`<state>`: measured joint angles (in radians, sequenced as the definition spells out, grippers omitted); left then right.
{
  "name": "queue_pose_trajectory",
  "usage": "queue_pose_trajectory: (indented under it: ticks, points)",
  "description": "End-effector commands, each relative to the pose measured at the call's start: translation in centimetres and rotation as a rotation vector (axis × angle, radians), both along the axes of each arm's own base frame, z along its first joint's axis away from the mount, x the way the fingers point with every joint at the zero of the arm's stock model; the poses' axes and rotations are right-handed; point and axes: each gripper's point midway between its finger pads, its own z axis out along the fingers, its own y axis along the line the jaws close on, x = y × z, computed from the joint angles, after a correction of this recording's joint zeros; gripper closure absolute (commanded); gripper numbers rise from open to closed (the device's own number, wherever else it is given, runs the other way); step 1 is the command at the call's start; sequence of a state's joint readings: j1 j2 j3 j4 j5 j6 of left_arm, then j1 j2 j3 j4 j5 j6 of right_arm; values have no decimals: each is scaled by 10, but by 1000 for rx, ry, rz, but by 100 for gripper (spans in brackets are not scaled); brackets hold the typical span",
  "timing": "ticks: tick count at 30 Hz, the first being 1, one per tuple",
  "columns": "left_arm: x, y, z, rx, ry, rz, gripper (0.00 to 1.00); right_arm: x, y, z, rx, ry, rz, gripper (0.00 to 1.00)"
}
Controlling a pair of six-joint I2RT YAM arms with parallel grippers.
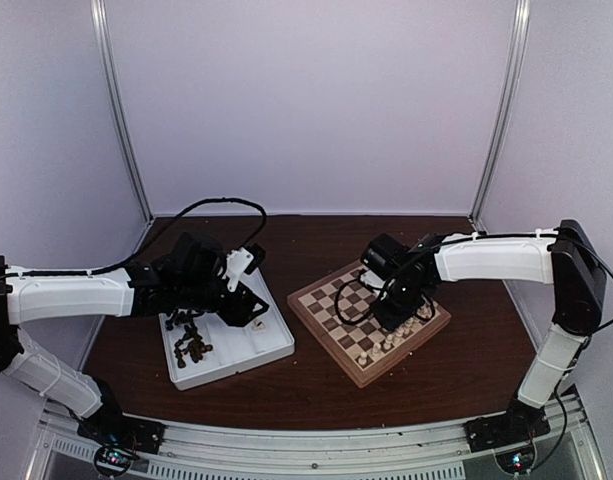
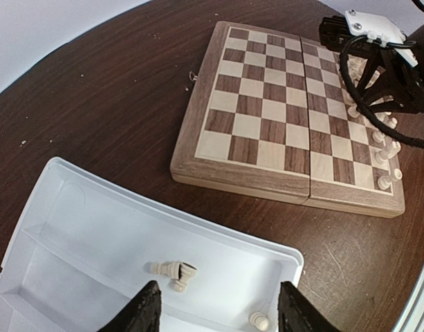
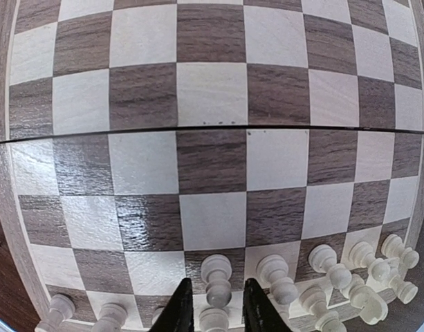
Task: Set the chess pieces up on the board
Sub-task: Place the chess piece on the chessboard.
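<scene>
The board point(image 3: 212, 90) fills the right wrist view, with cream-white chess pieces point(image 3: 327, 266) standing in two rows along its near edge. My right gripper point(image 3: 216, 299) is open, its fingers flanking an upright white pawn point(image 3: 217, 275) with a small gap on each side. From above, that gripper point(image 1: 396, 315) is low over the board point(image 1: 331, 305). My left gripper point(image 2: 217, 308) is open and empty above the white tray point(image 2: 94, 228). Two white pieces point(image 2: 171, 270) lie tipped over between its fingers, and a third point(image 2: 259, 321) lies near the right finger.
The tray's left compartment holds several dark brown pieces point(image 1: 189, 338). Tray point(image 1: 271, 345) and board sit side by side on a dark wooden table point(image 1: 316, 395), with white walls around. My right arm's cable point(image 2: 367, 83) hangs over the board's far side.
</scene>
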<state>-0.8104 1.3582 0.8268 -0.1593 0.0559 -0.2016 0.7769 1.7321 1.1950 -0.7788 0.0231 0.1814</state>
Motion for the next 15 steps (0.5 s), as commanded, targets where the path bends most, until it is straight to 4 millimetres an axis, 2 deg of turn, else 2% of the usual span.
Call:
queue_pose_trajectory:
  ticks: [1, 7, 12, 15]
  points:
    - [9, -5, 15, -22, -36, 5, 43, 14, 5, 22, 15, -52, 5, 74]
    - [15, 2, 9, 20, -31, 51, 42, 22, 16, 49, 77, -108, 21, 74]
    - [26, 15, -17, 118, 34, 129, 47, 26, 23, 75, 158, -184, 34, 74]
    - [27, 15, -34, 181, 103, 131, 53, 27, 26, 83, 191, -205, 38, 74]
